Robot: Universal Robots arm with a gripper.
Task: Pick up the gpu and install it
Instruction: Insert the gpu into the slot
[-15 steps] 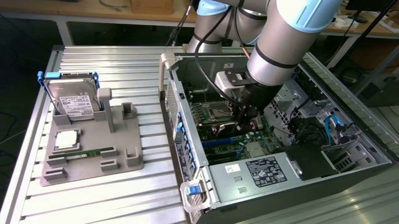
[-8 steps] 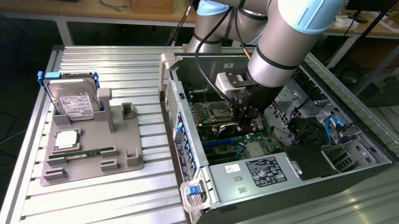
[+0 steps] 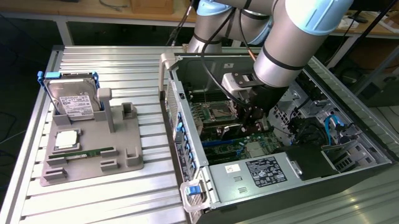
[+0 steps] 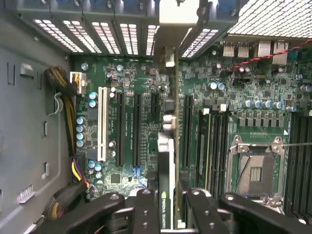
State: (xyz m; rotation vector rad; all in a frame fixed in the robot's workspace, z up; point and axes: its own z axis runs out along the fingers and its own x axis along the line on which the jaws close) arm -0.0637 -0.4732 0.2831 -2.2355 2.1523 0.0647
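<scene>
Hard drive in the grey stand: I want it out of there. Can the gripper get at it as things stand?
Probably not yet. The hard drive stands uncovered, but the gripper is down inside the computer case, shut on the gpu.

Arm [image 3: 293, 37] enters from the top of the exterior view: grey tube, light-blue joint caps, sloping down toward the exterior view's left. Wrist [image 3: 274, 65] pitched steeply down, with a grey camera bracket [image 3: 240, 81] on its side and a black cable [image 3: 209, 70] looping down to it. Black hand [image 3: 254, 122] hangs below the wrist, pointing down. Wrist view: hand [image 4: 168, 194] with both black fingers [image 4: 142, 209] closed in on the gpu [image 4: 165, 165], the card edge-on between them, one finger on each face.
</scene>
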